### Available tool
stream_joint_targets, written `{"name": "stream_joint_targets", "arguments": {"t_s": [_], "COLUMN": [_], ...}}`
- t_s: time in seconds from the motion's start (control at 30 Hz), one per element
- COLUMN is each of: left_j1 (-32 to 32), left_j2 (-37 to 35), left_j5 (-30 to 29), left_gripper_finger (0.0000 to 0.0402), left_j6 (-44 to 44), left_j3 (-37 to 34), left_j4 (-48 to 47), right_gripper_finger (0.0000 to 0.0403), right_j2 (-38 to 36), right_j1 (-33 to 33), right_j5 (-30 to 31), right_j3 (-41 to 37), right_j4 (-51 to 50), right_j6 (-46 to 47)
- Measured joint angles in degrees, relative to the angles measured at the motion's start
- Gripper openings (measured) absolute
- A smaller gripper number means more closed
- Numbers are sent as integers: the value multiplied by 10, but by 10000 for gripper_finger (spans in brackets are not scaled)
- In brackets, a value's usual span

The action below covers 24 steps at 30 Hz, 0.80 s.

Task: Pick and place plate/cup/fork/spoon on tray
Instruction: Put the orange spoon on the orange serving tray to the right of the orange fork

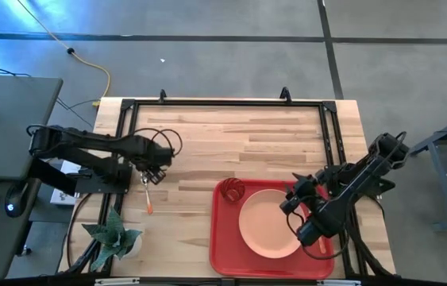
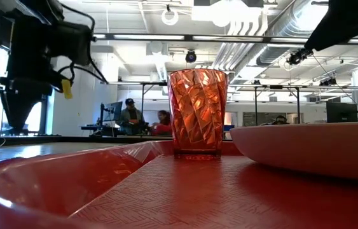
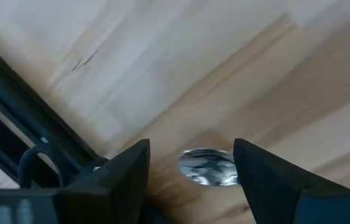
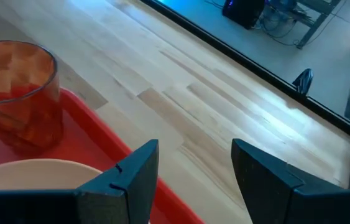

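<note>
The left hand [image 3: 190, 180] is spread open low over the pale wooden tabletop [image 1: 239, 143], its dark fingers either side of what looks like the orange-handled spoon's [image 1: 148, 196] shiny silver bowl. The right hand [image 4: 193, 180], open and empty, hovers over the round, smooth peach-pink plastic plate [image 1: 269, 223] on the flat red rectangular tray [image 1: 221, 250], beside the faceted translucent orange-red cup [image 1: 232, 190].

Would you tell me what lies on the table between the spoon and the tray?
Nothing: in the high view, only bare wood separates the spoon, under the left gripper, from the tray.
</note>
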Motion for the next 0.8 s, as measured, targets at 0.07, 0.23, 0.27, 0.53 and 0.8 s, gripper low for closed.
{"name": "stream_joint_targets", "arguments": {"t_s": [0.07, 0.23, 0.27, 0.53, 0.8], "left_j1": [22, 54, 58, 98, 117], "left_j2": [-1, 0, 0, 1, 11], "left_j5": [13, 72, 74, 107, 133], "left_gripper_finger": [221, 209, 206, 191, 184], "left_j6": [32, 112, 117, 131, 136], "left_j3": [-9, -27, -27, -50, -59], "left_j4": [3, 21, 22, 41, 55], "right_gripper_finger": [195, 195, 195, 195, 195], "right_j2": [0, 0, 0, 0, 2], "right_j1": [-1, 9, 11, 21, 31], "right_j5": [0, -12, -13, -19, -18], "right_j3": [0, 0, 0, 0, -1], "right_j4": [9, 19, 20, 39, 46], "right_j6": [0, 0, 0, 0, 4]}}
